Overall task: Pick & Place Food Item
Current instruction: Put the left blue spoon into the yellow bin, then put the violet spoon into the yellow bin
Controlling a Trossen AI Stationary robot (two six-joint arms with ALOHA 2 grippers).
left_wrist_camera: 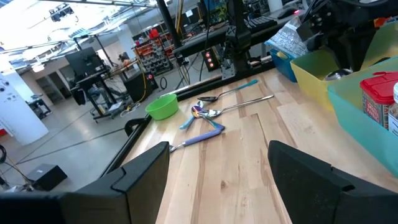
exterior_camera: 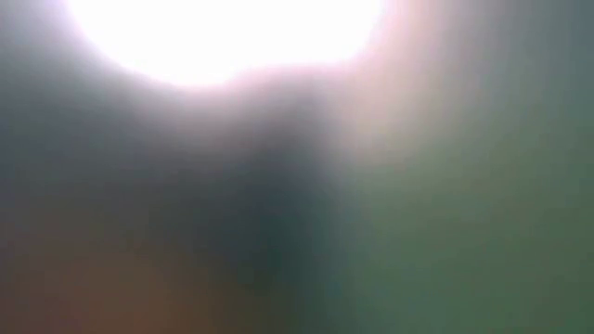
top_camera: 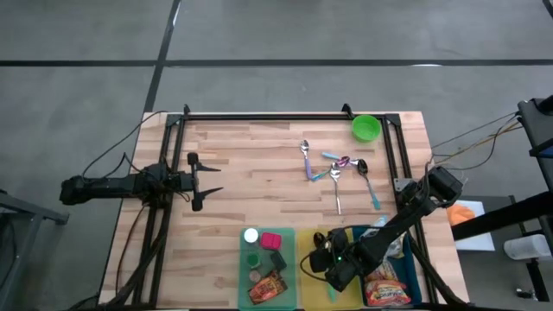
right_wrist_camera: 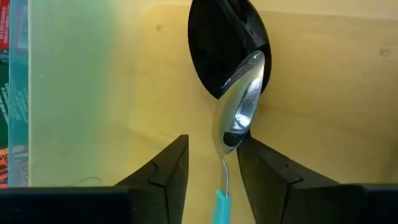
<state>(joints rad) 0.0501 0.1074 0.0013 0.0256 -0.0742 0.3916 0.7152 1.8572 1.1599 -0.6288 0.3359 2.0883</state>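
Note:
My right gripper (right_wrist_camera: 211,146) reaches down into the yellow bin (top_camera: 324,231) at the table's near edge and is open. Between its fingers lies a metal spoon (right_wrist_camera: 239,118) with a teal handle (right_wrist_camera: 221,202). The spoon's bowl rests on a black spoon (right_wrist_camera: 227,43) on the bin floor. Food packets lie in the teal bin (top_camera: 268,285) and in the blue bin (top_camera: 384,292). A red canister (left_wrist_camera: 379,99) stands in the teal bin. My left gripper (top_camera: 203,181) waits open and level at the table's left side. My right gripper stands astride the metal spoon's neck (right_wrist_camera: 225,158), fingers slanting down from above. One fingertip (right_wrist_camera: 249,149) is very close to the spoon's bowl; I cannot tell whether it touches. The spoon lies on the black spoon and the bin floor.
Several spoons (top_camera: 337,173) lie in a loose heap on the wooden table, right of centre. A green bowl (top_camera: 366,128) sits at the far right corner. The three bins stand side by side along the near edge. Bare wood spreads between my left gripper and the spoons.

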